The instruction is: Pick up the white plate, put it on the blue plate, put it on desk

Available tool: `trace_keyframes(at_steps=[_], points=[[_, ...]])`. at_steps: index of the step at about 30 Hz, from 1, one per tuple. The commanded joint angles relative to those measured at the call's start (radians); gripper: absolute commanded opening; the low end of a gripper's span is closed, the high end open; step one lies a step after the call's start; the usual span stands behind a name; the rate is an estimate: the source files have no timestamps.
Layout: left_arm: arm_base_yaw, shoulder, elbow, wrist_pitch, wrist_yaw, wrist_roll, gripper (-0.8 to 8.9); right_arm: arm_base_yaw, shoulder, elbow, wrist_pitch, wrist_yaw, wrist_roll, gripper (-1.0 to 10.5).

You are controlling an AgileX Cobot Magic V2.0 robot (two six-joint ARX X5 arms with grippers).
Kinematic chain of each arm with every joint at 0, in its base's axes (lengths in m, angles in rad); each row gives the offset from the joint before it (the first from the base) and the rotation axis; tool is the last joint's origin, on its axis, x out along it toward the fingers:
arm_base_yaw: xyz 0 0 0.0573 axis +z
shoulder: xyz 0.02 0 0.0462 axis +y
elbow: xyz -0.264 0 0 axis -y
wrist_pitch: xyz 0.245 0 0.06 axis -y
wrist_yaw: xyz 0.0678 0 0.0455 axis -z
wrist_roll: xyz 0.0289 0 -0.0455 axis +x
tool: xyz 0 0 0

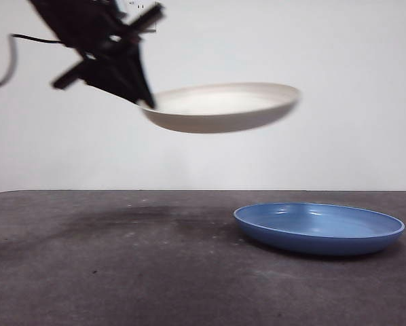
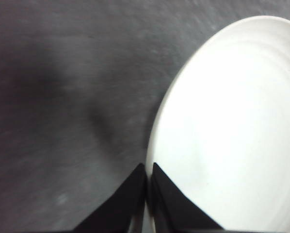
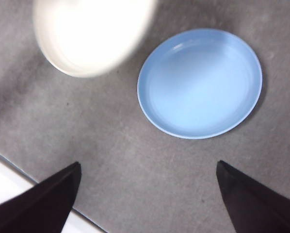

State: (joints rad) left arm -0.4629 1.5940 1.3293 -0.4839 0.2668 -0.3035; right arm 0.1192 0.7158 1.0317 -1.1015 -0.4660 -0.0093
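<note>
Left gripper [image 1: 145, 95] clamps white plate [image 1: 223, 109] rim, airborne above desk [image 1: 121, 272].

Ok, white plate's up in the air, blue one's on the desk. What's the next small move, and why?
Probably carry the white plate sideways until it is over the blue plate, then lower. The left gripper pinches its rim, jaws shut; the plate hangs well above the desk and only partly over the blue one. The right gripper waits open.

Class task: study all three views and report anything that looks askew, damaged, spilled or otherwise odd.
Nothing is damaged or spilled. The round cream-white plate hangs in mid-air, slightly tilted, pinched at its rim by the left gripper. The glossy round blue plate sits flat on the dark grey desk.
</note>
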Motion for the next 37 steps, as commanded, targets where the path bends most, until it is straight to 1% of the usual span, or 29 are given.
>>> trace_keyframes(at_steps=[1, 8, 11, 19, 31, 32, 34, 35, 37], points=[[-0.046, 0.088, 0.076, 0.008, 0.000, -0.024, 0.15, 0.003, -0.021, 0.041, 0.007, 0.005, 0.030, 4.5], [-0.134, 0.285, 0.229, -0.004, -0.010, -0.034, 0.15, 0.003, -0.066, 0.140, -0.046, 0.079, 0.037, 4.5], [-0.158, 0.363, 0.289, -0.025, -0.037, -0.038, 0.15, 0.003, -0.068, 0.187, -0.074, 0.108, 0.036, 4.5], [-0.193, 0.505, 0.385, -0.024, -0.058, -0.042, 0.15, 0.003, -0.071, 0.236, -0.083, 0.108, 0.037, 4.5], [-0.203, 0.566, 0.386, -0.072, -0.058, -0.041, 0.15, 0.003, -0.071, 0.236, -0.082, 0.108, 0.036, 4.5], [-0.205, 0.566, 0.386, -0.075, -0.058, -0.041, 0.21, 0.003, -0.071, 0.236, -0.082, 0.108, 0.036, 4.5], [-0.210, 0.566, 0.386, -0.073, -0.058, -0.041, 0.74, 0.003, -0.071, 0.236, -0.082, 0.109, 0.036, 4.5], [-0.211, 0.565, 0.387, -0.074, -0.058, -0.041, 1.14, 0.003, -0.071, 0.236, -0.082, 0.109, 0.036, 4.5], [-0.211, 0.565, 0.393, -0.080, -0.058, -0.041, 2.30, 0.003, -0.071, 0.236, -0.082, 0.108, 0.036, 4.5]])
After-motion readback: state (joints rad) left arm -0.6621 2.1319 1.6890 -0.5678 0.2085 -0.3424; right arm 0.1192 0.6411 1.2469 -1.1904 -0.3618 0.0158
